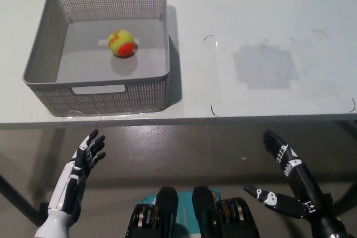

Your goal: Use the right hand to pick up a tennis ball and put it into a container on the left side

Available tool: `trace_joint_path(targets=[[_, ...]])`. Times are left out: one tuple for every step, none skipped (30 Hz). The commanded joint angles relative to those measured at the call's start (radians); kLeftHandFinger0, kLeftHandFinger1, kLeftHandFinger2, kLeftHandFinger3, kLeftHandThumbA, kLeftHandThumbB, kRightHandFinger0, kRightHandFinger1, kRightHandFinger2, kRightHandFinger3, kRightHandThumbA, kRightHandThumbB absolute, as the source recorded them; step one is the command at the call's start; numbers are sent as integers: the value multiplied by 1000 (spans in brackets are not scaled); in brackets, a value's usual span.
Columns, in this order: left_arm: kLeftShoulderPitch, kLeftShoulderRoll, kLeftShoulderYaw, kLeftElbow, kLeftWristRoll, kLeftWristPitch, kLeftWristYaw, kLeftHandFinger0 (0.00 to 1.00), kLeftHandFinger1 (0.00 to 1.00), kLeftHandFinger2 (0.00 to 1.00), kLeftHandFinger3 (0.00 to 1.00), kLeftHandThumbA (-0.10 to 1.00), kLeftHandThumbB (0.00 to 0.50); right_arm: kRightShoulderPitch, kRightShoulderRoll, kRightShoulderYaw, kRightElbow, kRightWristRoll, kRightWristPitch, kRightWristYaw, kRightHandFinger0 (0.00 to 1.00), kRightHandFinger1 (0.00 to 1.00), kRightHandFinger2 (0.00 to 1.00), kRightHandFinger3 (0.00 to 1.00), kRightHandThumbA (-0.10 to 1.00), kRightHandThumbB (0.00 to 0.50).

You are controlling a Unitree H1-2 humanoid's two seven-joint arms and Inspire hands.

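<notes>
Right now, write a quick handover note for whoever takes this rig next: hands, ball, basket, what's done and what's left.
Right hand: open, holding nothing, below the table edge at lower right.
Left hand: open, resting at lower left, also below the table edge.
Tennis ball: lying on the floor of the grey mesh basket, on the table's left side.
Done: ball is in the container.
Left: no other ball is in view; nothing further to place.

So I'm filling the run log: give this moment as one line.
ball: in basket | right hand: open, below table edge | left hand: open, resting low | task: looks done
</notes>
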Motion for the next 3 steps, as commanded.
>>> trace_joint_path(targets=[[-13, 13, -2, -9, 7, -25, -6, 1000, 1000, 1000, 1000, 1000, 0, -36, 6, -22, 5, 42, 0, 32, 1000, 1000, 1000, 1000, 1000, 281], [-16, 13, -2, -10, 9, -25, -5, 1000, 1000, 1000, 1000, 1000, 0, -40, 6, -25, 8, 48, 0, 36, 1000, 1000, 1000, 1000, 1000, 270], [-16, 13, -2, -10, 9, -25, -5, 1000, 1000, 1000, 1000, 1000, 0, -40, 6, -25, 9, 48, 0, 36, 1000, 1000, 1000, 1000, 1000, 269]])
